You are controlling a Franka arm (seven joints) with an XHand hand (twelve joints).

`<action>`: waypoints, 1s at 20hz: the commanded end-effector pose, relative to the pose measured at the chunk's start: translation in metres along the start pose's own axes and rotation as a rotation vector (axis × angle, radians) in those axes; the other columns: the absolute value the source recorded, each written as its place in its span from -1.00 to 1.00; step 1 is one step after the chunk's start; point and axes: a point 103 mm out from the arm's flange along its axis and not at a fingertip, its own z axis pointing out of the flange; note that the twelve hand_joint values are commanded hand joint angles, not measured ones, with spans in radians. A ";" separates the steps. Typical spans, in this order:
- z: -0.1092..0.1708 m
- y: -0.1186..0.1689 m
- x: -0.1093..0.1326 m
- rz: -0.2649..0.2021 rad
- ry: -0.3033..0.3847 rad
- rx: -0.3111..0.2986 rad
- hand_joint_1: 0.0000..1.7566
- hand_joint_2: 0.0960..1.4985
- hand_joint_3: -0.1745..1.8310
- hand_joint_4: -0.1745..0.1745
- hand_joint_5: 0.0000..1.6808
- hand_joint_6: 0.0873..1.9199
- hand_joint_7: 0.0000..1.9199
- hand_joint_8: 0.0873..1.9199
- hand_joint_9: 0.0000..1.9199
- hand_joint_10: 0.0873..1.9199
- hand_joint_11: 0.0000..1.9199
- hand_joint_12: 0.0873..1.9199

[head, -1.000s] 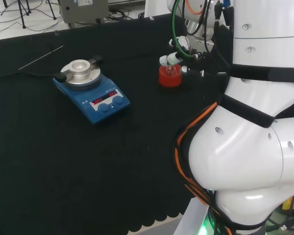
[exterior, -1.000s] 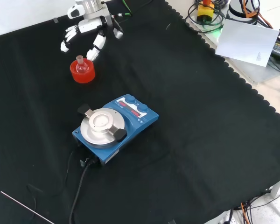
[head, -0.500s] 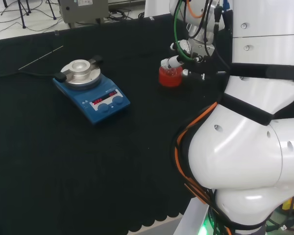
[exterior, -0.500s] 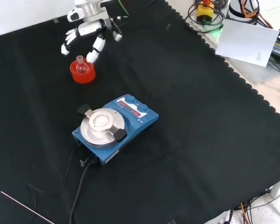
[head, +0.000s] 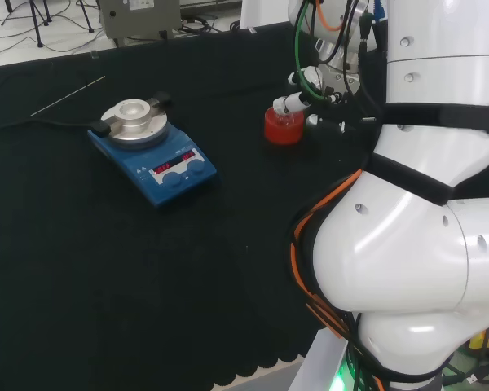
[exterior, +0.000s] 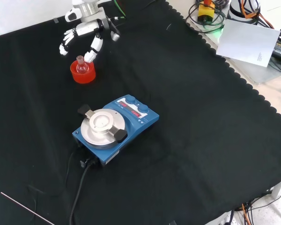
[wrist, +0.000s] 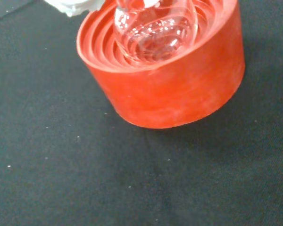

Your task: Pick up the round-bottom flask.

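Black cloth (exterior: 187, 117) carries the round-bottom flask (exterior: 80, 65), seated in its red stand (exterior: 83, 74); the hand (exterior: 86, 33) is spread above, nothing grasped yet.

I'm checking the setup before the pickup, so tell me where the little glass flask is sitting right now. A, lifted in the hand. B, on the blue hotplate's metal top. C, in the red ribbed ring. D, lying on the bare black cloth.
C: the flask sits in the red ribbed ring, with the hand spread open just beyond it in the front view.
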 end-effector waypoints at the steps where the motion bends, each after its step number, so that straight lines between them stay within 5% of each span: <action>1: 0.005 0.001 -0.002 0.002 -0.011 0.017 -0.09 -0.14 -0.34 -0.20 -0.44 -1.00 -0.83 -0.44 -0.69 -0.37 -1.00 0.29; 20: 0.012 0.003 -0.002 0.008 -0.003 0.008 -0.08 -0.17 -0.25 -0.17 -0.37 -1.00 -0.82 -0.44 -0.68 -0.36 -1.00 0.30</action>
